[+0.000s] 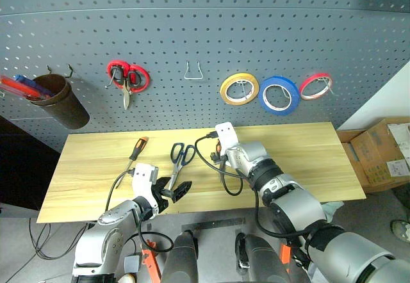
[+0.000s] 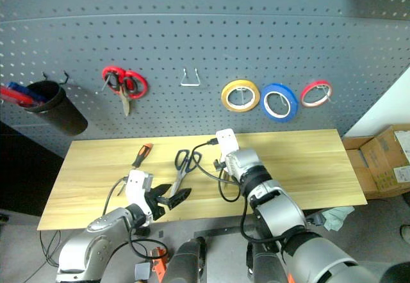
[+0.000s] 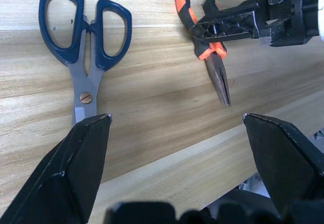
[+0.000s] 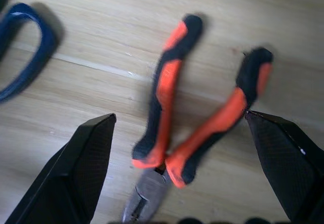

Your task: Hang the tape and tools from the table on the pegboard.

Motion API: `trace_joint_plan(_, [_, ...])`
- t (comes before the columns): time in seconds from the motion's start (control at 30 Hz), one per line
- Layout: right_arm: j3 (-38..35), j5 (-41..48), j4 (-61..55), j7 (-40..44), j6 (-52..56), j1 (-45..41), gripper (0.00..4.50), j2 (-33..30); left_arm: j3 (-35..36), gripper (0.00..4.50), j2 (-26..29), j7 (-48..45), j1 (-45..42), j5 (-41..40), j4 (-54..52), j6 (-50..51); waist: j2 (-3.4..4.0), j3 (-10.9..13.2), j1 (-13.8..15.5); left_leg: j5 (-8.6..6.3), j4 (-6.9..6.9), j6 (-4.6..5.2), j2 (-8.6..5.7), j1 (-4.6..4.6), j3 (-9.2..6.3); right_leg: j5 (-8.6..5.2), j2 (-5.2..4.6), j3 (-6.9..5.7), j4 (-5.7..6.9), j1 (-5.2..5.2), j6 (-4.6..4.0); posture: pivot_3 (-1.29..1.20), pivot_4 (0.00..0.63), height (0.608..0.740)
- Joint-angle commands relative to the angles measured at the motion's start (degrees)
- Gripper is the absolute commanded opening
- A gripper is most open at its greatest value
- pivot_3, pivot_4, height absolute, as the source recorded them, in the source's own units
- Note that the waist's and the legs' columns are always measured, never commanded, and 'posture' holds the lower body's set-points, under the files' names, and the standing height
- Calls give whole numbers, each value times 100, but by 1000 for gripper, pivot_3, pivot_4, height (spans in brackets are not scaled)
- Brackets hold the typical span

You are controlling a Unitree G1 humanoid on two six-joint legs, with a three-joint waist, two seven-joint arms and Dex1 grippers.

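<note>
The blue tape (image 1: 279, 95) hangs on a hook of the dark grey pegboard (image 1: 192, 14), between a yellow roll (image 1: 239, 89) and a red roll (image 1: 316, 86). On the pale wood table (image 1: 288, 155) lie the orange-and-black screwdriver (image 1: 136, 150), the dark-blue-handled scissors (image 1: 179, 158) and the pliers (image 4: 163, 89). My right gripper (image 4: 179, 115) hovers open just over the pliers' spread handles, one finger on each side. My left gripper (image 1: 177, 191) stands open near the table's front edge, at the tip end of the scissors' blades (image 3: 83, 100), with nothing between its fingers.
Red-handled scissors (image 1: 128, 77) hang on the pegboard at the left, and a bare metal hook (image 1: 194, 72) sits beside them. A dark cup (image 1: 61, 100) with pens hangs at the far left. A cardboard box (image 1: 384, 152) stands beyond the table's right end.
</note>
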Motion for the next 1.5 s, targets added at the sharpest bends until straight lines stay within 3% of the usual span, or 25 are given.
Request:
trace_joint_plan(0.03, [-148, 113, -151, -146, 29, 364, 4470, 1069, 55, 4500, 19, -24, 10, -114, -179, -6, 0, 0, 0, 0, 0, 0, 0, 0, -1, 0, 0, 0, 0, 0, 0, 308, 253, 740])
trace_joint_plan(0.77, [-415, 271, 704, -427, -394, 272, 4470, 1279, 160, 4500, 119, 19, 223, -210, -355, 29, 0, 0, 30, 0, 1, 0, -1, 1, 0, -1, 0, -8, 2, 1, 1, 327, 261, 740])
trace_joint_plan(0.87, [-394, 262, 721, -412, -420, 248, 3897, 1279, 160, 4500, 120, 36, 226, -227, -362, 27, 0, 0, 37, 0, 1, 0, -1, 1, 0, -1, 0, -7, 3, 1, 1, 327, 261, 740])
trace_joint_plan(1.07, [-350, 233, 715, -390, -439, 243, 1856, 1271, 153, 4500, 128, 63, 207, -255, -346, 12, 0, 0, 44, 1, 1, 0, -1, 3, 0, 0, 0, -8, 5, 1, 1, 327, 261, 740])
trace_joint_plan(1.5, [-224, 141, 590, -250, -383, 286, 1757, 1145, 109, 4500, 136, 35, 94, -299, -247, -7, 0, 0, 43, 1, 2, 0, 0, 4, 0, 0, 1, -7, 6, 1, 1, 305, 255, 740])
